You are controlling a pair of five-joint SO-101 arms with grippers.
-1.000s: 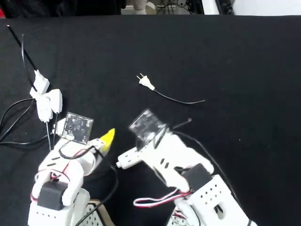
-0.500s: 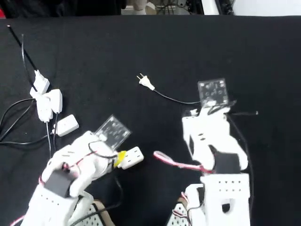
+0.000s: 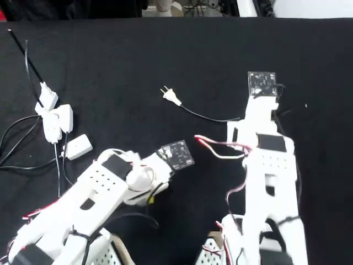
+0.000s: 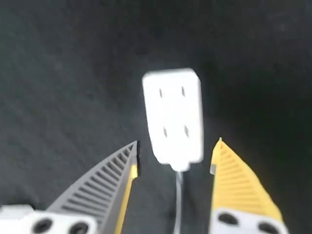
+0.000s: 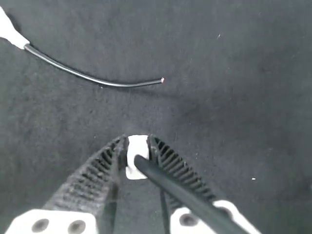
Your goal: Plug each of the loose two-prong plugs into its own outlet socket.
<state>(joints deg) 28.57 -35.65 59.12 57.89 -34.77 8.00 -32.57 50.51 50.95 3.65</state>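
**High view.** The left arm (image 3: 105, 182) extends from the table's (image 3: 165, 49) near edge toward its centre. The right arm (image 3: 267, 160) lies over the right half, pointing at the far edge. A loose plug (image 3: 171, 97) with a short black wire (image 3: 212, 117) lies mid-table. White outlet blocks (image 3: 55, 118) cluster near the left edge; whether any plug is seated in them cannot be determined.

**Left wrist view.** The left gripper (image 4: 177, 142) has its fingers spread apart and grips nothing. A white outlet socket (image 4: 173, 114) lies flat on the table, its near end between the fingertips, four slots facing up.

**Right wrist view.** The right gripper (image 5: 136, 141) has its fingers clamped on the held plug (image 5: 137, 149), a white body with a black cable (image 5: 168, 187). The loose plug's wire lies well apart from it on the table.
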